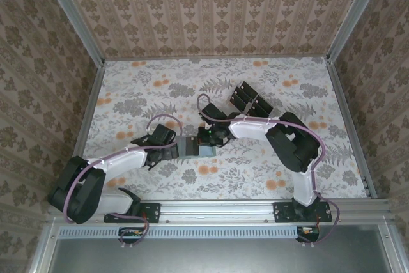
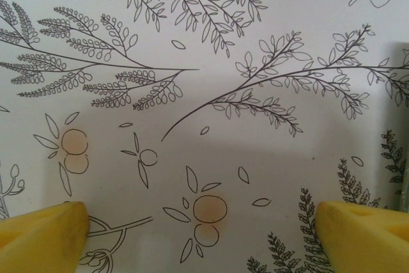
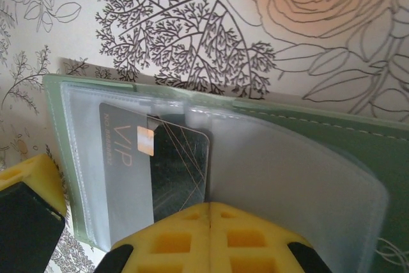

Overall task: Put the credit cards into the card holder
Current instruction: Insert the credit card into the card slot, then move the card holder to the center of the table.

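Left fingers (image 2: pixel 38 234) spread wide; right fingers (image 3: pixel 192 241) pressed together; both reach inward, facing each other.

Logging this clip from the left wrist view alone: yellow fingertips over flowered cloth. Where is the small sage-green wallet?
Observer: Top view: the flat sage-green wallet lies between the left end effector and the right end effector.
Operator: Any card in it?
Observer: Right wrist view: a thin black VIP card sits partly under the wallet's clear sleeve.
Operator: Other cards?
Observer: More black rectangular cards lie beyond the right arm.
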`<move>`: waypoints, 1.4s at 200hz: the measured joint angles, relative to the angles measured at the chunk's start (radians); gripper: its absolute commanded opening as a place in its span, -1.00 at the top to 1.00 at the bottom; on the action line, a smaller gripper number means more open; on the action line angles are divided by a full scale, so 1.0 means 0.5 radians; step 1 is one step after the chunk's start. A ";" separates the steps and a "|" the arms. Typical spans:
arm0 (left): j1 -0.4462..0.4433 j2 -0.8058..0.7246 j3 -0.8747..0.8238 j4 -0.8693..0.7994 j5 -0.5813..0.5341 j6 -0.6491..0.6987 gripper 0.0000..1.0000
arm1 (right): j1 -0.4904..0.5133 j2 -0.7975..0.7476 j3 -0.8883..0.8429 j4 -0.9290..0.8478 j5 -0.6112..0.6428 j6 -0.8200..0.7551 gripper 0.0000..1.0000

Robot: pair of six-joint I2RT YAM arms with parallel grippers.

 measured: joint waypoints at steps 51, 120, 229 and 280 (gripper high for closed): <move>-0.015 0.018 0.002 0.011 -0.012 0.000 -1.00 | 0.024 0.050 0.056 0.003 -0.022 0.001 0.96; -0.041 0.034 0.003 0.019 -0.034 -0.008 -1.00 | 0.050 0.097 0.103 0.025 -0.078 0.038 0.95; -0.066 0.043 0.020 0.009 -0.052 -0.015 -1.00 | 0.079 0.094 0.095 0.067 -0.111 0.040 0.71; -0.068 -0.040 0.031 -0.053 -0.030 -0.014 -1.00 | 0.047 -0.089 -0.140 0.134 -0.102 0.045 0.61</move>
